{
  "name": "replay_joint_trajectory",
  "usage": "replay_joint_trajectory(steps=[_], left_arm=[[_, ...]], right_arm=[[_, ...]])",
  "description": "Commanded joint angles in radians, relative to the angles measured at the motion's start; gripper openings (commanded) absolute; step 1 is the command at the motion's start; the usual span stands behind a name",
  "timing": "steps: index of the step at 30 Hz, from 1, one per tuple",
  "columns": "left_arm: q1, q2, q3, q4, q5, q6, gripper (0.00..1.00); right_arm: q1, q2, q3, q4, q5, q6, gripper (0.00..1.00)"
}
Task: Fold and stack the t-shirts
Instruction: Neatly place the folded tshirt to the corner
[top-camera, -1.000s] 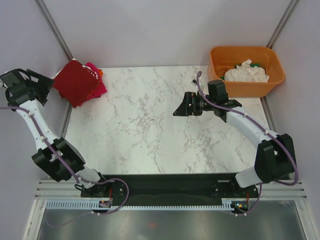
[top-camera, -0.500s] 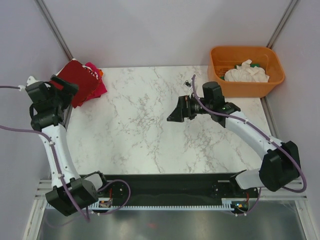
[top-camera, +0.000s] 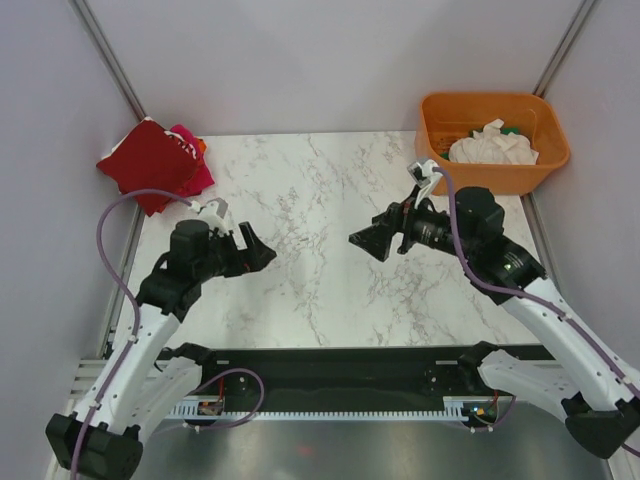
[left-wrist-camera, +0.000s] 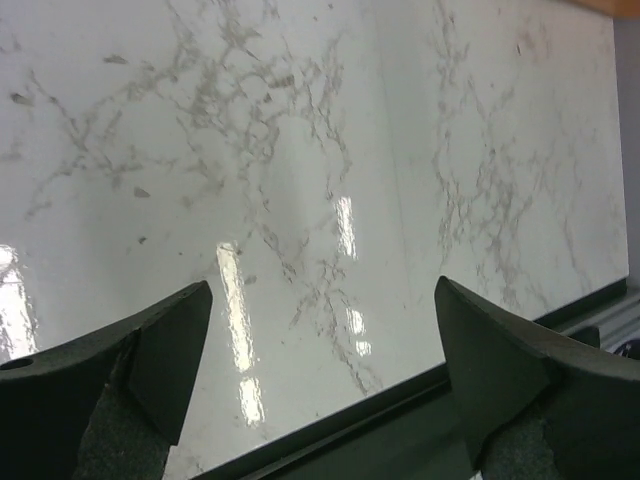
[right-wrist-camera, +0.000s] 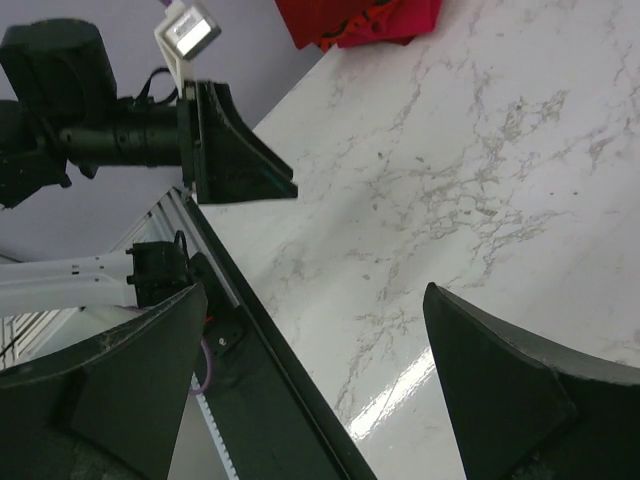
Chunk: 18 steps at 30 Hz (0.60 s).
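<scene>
— Leftmost first: the left arm has swung in from beyond the table's left edge, and the left gripper (top-camera: 258, 252) now hangs over the near-left part of the white marble-patterned table (top-camera: 320, 190). The right arm has risen.

— Is either holding anything?

— No. The left gripper's fingers stand wide apart with bare marble between them. The right gripper (top-camera: 365, 240), facing it across the middle, is spread and empty as well.

— So what's done?

— At the far left corner a folded dark red cloth t-shirt (top-camera: 150, 165) lies on a magenta cloth t-shirt (top-camera: 198, 178), overhanging the table's edge. That pile looks finished to me.

— And what's left?

— At the far right, the orange plastic tub (top-camera: 545, 115) holds a crumpled white cloth t-shirt (top-camera: 490, 148), with something green (top-camera: 511, 130) beside it. I judge the white one needs fetching, folding and stacking, so the job is well along but not over.
</scene>
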Motion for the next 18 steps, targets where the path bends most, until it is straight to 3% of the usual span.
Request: replay_joint_trajectory(steps=[1,9,18], left_arm=[[-0.123,-0.056,0.029,-0.013,-0.084,0.05,1.0],[-0.144,-0.11,0.024,-0.078,-0.117,0.091,1.0],[-0.146,-0.085,0.027,-0.076,-0.103,0.091,1.0]], right_arm=[[0.013,-0.085,0.008,-0.078,0.151,-0.009,0.98],[0.014,-0.249,-0.045,-0.163,0.284,0.007,0.98],[0.014,-0.294,-0.065,-0.209,0.349,0.013,0.98]])
